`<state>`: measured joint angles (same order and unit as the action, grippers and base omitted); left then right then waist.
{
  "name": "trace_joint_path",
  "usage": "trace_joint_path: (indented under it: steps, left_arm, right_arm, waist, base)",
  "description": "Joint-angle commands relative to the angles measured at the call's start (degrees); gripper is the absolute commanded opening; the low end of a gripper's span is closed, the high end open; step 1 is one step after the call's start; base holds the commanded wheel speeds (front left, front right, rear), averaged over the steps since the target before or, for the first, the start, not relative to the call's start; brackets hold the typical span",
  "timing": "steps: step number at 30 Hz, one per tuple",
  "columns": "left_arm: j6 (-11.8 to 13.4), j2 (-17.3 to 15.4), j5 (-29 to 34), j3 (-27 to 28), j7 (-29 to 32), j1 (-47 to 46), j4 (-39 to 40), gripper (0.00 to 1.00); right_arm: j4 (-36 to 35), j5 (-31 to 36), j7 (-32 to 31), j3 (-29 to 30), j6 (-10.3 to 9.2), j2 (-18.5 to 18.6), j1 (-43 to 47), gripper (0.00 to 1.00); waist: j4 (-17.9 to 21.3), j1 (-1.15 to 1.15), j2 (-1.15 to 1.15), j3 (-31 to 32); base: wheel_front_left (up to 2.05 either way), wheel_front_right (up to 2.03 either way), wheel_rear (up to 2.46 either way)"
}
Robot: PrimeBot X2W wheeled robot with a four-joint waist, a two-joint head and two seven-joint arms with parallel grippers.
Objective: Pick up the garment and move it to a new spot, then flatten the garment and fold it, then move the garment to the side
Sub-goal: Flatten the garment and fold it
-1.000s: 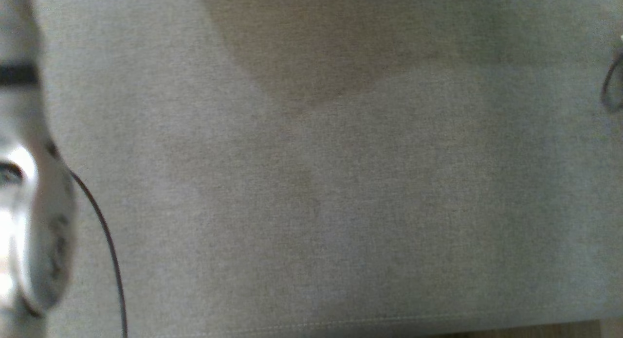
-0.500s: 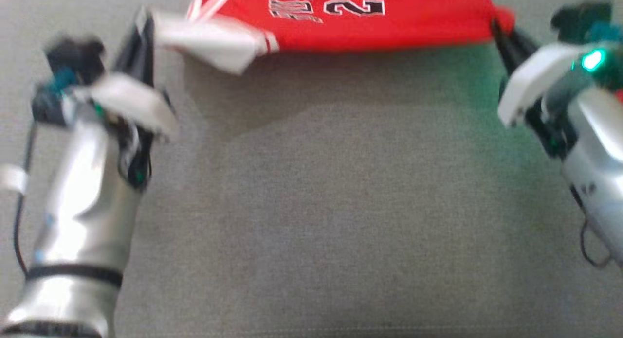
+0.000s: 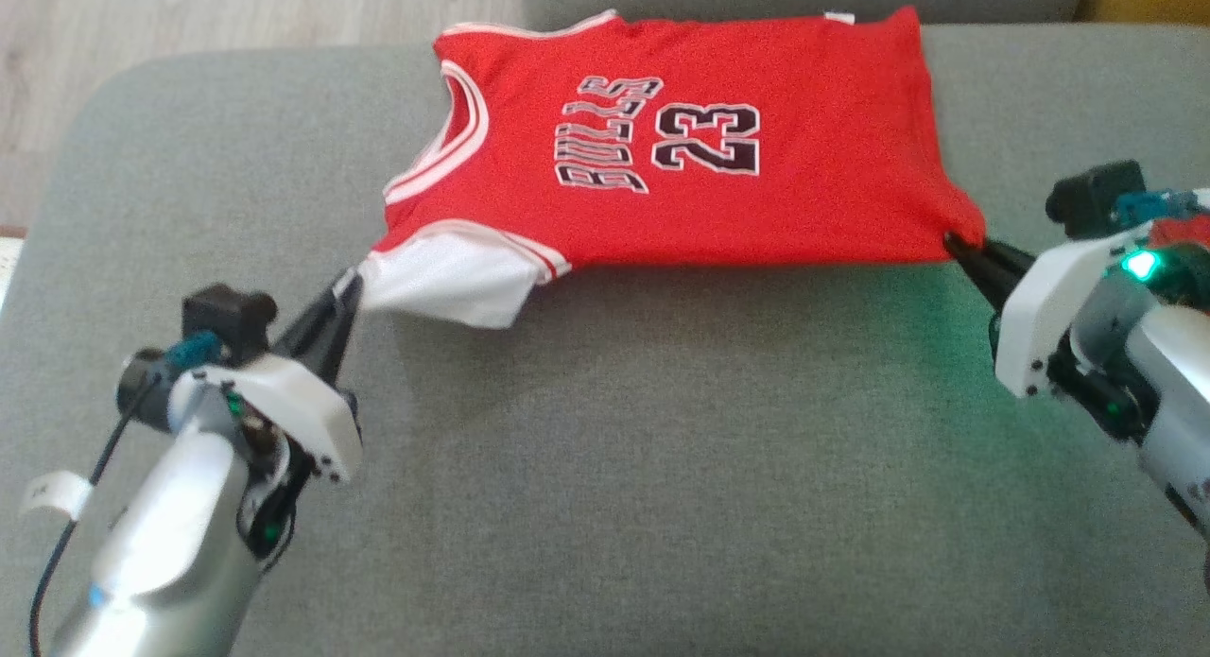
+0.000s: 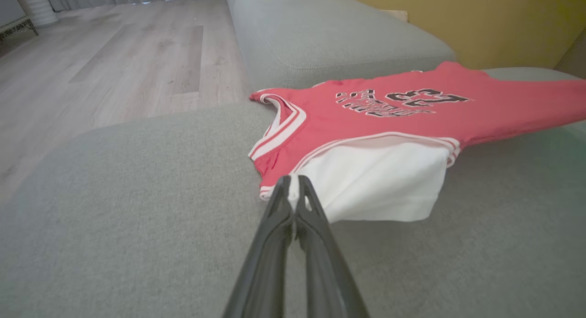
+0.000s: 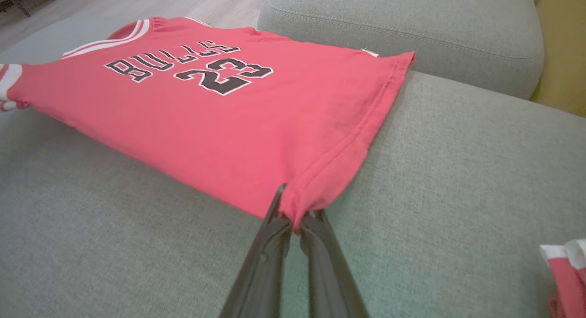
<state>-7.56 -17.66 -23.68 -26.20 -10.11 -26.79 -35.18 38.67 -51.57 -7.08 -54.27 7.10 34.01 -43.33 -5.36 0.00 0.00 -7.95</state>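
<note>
I am over a big gray sofa (image 3: 662, 496). The red shirt (image 3: 756, 194) with the number on it lies across the far part of the seat, number side up. Its far edge rests on the seat by the back cushion (image 5: 412, 25). Its near edge is lifted a little, and I see a shadow under it.

My left claw (image 3: 348, 284) is pressed together on the white flap (image 3: 454, 284) at the shoulder end. My right claw (image 3: 953, 246) is pressed together on the bottom corner (image 5: 311, 190) of the shirt. The shirt hangs tight between my two claws.

I think I am at the part where I make the shirt flat. To do it well, I should pull both ends the same amount, so the shirt does not turn. I should bring both claws down together and slowly, so the near edge lands straight. I must not tug hard, because I hold only a tiny bit of cloth on each side and it could slip out.

The white flap sags and looks loose, so it may need a small pull to the side. Another small red and white cloth (image 5: 565, 272) lies near my right arm, so I should stay away from it.
</note>
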Motion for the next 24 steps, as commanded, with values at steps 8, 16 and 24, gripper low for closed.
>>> trace_joint_path:
  steps: [8,16,24]
  left_arm:
    - [0.1,-8.5,-4.9,-2.2,6.8,6.4,12.5,0.00]
    - [1.8,-14.8,-8.1,-1.6,14.0,15.9,26.8,0.00]
    - [5.2,-16.5,-7.3,-0.2,16.1,15.3,33.2,0.00]
  right_arm:
    - [-5.4,-5.5,-4.2,-4.6,0.39,5.6,5.5,0.00]
    - [-13.0,-12.6,-11.4,-6.8,0.39,10.3,11.3,0.00]
    - [-15.4,-11.5,-13.4,-4.0,0.39,11.9,9.0,0.00]
  waist:
    - [-1.2,0.00,0.00,6.2]
    - [-1.3,0.00,0.00,9.0]
    - [0.3,0.00,0.00,6.1]
  base:
    - [0.00,0.00,0.00]
    - [0.00,0.00,0.00]
    - [0.00,0.00,0.00]
